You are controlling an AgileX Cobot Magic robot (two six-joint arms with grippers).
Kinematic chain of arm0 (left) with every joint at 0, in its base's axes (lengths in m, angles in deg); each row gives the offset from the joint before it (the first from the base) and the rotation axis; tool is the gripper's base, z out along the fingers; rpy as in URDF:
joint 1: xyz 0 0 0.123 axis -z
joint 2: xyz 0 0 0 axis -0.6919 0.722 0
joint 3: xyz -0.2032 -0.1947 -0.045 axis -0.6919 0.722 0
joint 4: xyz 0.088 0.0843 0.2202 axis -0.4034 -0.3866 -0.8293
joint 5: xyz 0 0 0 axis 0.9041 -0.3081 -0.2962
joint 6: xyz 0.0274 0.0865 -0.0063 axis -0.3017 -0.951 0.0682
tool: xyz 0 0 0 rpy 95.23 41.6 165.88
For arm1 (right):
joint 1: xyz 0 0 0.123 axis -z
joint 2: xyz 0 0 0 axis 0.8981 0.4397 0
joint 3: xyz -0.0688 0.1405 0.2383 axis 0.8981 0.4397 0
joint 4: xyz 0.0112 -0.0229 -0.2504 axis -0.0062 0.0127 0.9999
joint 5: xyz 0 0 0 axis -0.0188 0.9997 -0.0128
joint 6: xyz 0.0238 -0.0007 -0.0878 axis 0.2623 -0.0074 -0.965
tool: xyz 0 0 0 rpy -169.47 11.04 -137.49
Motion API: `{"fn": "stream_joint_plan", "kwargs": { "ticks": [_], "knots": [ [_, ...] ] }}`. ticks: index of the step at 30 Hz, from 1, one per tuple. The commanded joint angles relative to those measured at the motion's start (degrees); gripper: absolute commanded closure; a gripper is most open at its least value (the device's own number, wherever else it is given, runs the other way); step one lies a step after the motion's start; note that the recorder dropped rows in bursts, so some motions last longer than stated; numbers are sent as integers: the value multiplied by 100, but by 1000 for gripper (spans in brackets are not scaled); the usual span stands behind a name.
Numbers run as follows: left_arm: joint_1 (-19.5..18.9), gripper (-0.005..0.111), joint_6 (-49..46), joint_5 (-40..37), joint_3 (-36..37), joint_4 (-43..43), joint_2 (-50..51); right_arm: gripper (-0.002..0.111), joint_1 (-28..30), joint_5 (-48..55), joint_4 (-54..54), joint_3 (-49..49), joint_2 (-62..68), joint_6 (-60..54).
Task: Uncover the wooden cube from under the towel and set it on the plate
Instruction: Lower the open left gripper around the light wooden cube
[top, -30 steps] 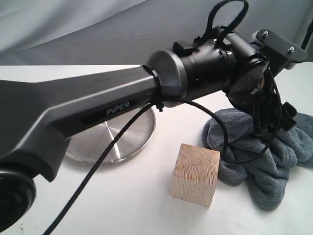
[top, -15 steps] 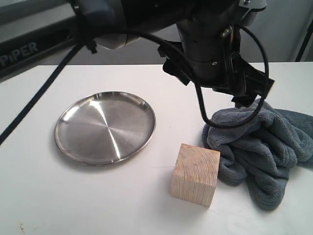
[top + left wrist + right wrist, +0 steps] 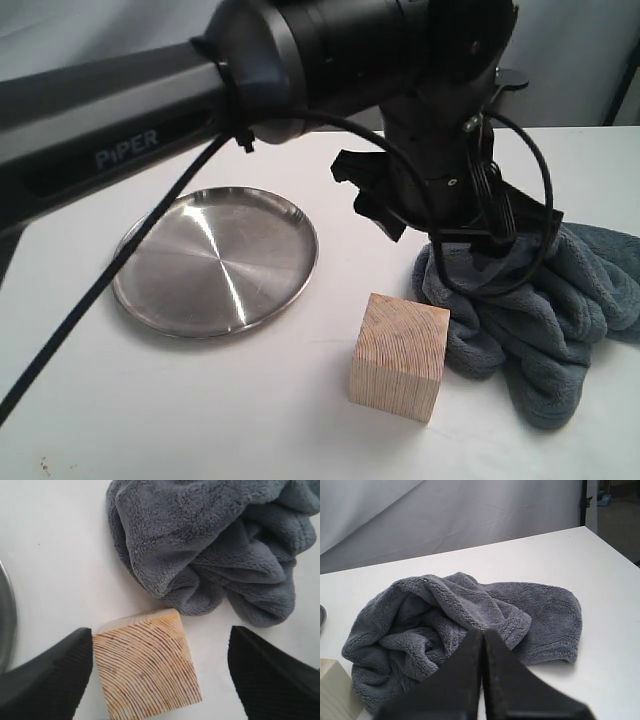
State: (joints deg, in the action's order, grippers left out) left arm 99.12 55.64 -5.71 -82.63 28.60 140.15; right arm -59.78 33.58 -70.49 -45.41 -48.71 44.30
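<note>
Across the white worktop (image 3: 230, 410) the surface is bare and matte, and a grey cloth backdrop (image 3: 420, 520) hangs behind it. The plate (image 3: 215, 260) lies flat towards the left of the exterior view. The wooden cube (image 3: 400, 355) stands uncovered on the worktop, to the right of the plate and apart from it, with its far right side against the bunched towel (image 3: 560, 320). The towel lies in a heap near the right edge.

Open worktop runs in front of the cube and between the cube and the plate. In the right wrist view, the far edge and a corner of the worktop lie beyond the towel.

The left fingers (image 3: 55, 680) stand wide. Both pads are well above the cube, so nothing is gripped. The right fingers (image 3: 465, 680) are pressed together, hold nothing, and point at the towel.

A second ago the left arm (image 3: 120, 150) lay low across the exterior view and hid part of the plate. Now its wrist hangs just behind the cube, and the whole plate shows. The cube, towel and plate have not moved.
</note>
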Motion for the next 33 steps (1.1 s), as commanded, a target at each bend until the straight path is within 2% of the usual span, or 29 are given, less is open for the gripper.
{"fn": "stream_joint_plan", "kwargs": {
  "ticks": [1, 5, 14, 17, 21, 27, 30, 33],
  "knots": [
    [-11, 36, 61, 11, 27, -37, 146, 108, 44, -3, -12, 15, -22, -29],
    [-11, 46, 39, 11, 27, 161, 118, 108, 44, -3, -12, 15, -22, -29],
    [-11, 106, -220, 11, 52, 193, -158, 108, 44, -3, -12, 15, -22, -29],
    [-11, 106, -425, 11, 236, 230, -281, 108, 44, -3, -12, 15, -22, -29],
    [-85, 106, -609, 11, 833, -184, -549, 108, 44, -3, -12, 15, -22, -29],
    [-509, 106, -338, 11, 2076, 984, -1504, 108, 44, -3, -12, 15, -22, -29],
    [-551, 105, -45, 11, 2643, 1066, -1998, 108, 44, -3, -12, 15, -22, -29],
    [-465, 98, 442, 11, 3092, 1053, -2249, 108, 44, -3, -12, 15, -22, -29]
  ]
}}
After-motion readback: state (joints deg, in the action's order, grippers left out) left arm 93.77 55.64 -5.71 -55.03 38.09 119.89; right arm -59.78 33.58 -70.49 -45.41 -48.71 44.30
